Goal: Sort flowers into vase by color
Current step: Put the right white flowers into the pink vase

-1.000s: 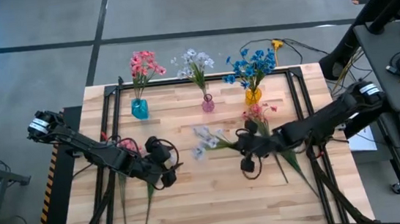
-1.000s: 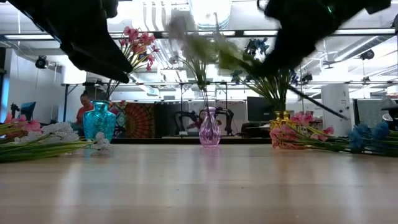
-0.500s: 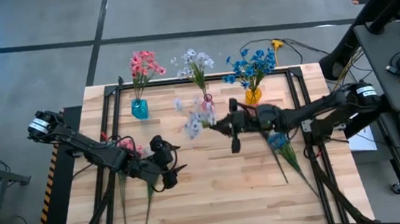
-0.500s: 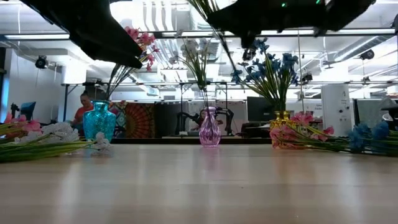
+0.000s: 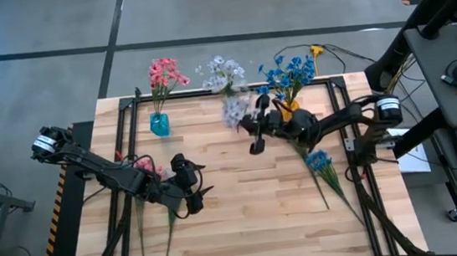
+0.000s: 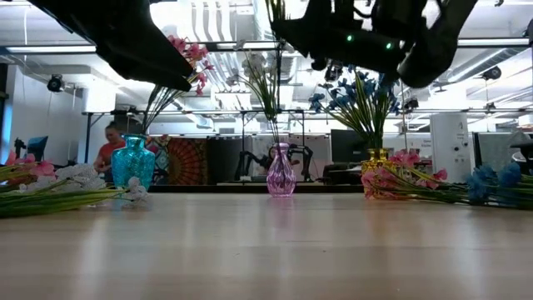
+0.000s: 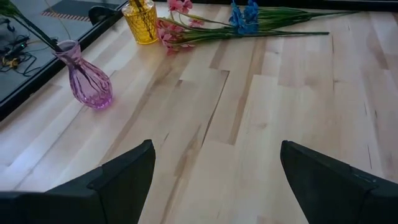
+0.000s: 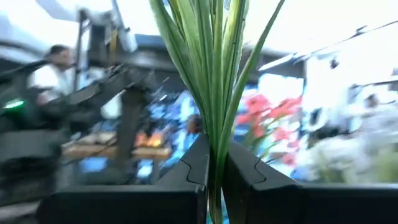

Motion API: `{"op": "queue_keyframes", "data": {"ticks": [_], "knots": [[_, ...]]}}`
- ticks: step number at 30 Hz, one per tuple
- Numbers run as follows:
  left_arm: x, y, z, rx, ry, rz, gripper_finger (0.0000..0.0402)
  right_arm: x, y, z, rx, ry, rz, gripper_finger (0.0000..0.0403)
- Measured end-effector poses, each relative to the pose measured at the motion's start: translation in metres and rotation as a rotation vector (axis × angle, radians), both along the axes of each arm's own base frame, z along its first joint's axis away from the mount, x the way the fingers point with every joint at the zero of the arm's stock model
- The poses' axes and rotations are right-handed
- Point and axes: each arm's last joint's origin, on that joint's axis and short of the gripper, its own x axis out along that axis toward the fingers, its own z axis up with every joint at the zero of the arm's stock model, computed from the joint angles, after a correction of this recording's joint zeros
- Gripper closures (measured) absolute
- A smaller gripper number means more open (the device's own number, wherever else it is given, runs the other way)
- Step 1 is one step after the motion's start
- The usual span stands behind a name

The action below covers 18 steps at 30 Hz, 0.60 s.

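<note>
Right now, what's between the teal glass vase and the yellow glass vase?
The small purple glass vase stands between the teal vase and yellow vase, clearest in the low view.

Two dark jointed arms, silver-capped base joints, black cabling along links, blocky black fingers (image 7: 118, 183)

The left arm reaches from the left edge in over the tabletop (image 5: 246, 227), bent low, its wrist over the front left part. The left tool (image 5: 199, 195) hangs there with its fingers (image 7: 124, 177) spread wide and nothing between them. The right arm stretches from the right side across toward the back middle, raised well above the surface. The right tool (image 5: 245, 123) has its fingers (image 8: 189, 171) pinched together on green stems (image 8: 214, 81)
</note>
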Motion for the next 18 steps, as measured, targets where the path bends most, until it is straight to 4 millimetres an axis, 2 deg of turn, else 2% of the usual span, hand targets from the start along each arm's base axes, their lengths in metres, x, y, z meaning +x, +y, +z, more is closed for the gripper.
{"op": "queue_keyframes", "data": {"ticks": [9,18], "knots": [[0.0,0.001,0.0,0.012,-0.006,0.016,0.0075,0.002,-0.037,-0.014,0.027,-0.054,-0.189,0.0385],[-0.001,0.002,0.0,0.031,-0.007,0.041,0.0075,0.004,-0.054,-0.013,0.025,-0.066,-0.258,0.0385]]}}
